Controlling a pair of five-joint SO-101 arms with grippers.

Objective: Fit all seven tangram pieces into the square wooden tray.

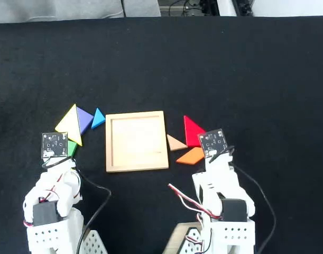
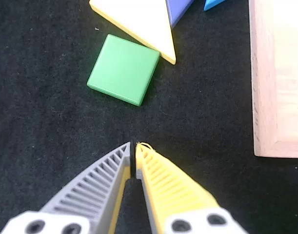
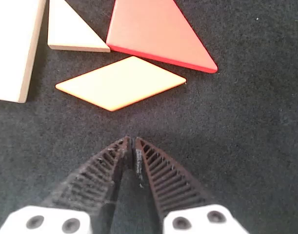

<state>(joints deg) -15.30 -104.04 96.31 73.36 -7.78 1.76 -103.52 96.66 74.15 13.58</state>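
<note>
The square wooden tray (image 1: 136, 141) lies empty at the middle of the black surface (image 1: 203, 69), with all seven pieces flat on the cloth outside it, so the puzzle appears not yet begun.

The pieces are split into two groups flanking the tray, a layout that seems meant to give each arm its own share. On the left arm's side are a large yellow triangle (image 1: 70, 124), a purple triangle (image 1: 85, 119) tucked against it, a small blue triangle (image 1: 99, 118) just beside the tray's corner, and a green square (image 2: 124, 69) near the yellow triangle's tip. On the right arm's side sit a tan triangle (image 1: 175, 142) close to the tray's wall, a red triangle (image 1: 192, 130) next to it, and an orange diamond (image 1: 191, 155) just below both.

The left tool (image 2: 134, 148) is pressed together and holds nothing, its tips pointing at the green square a short way ahead. The right tool (image 3: 133, 142), likewise pressed together and empty, points at the orange diamond. Each looks lined up on its nearest piece, and would have to spread before any pickup.
</note>
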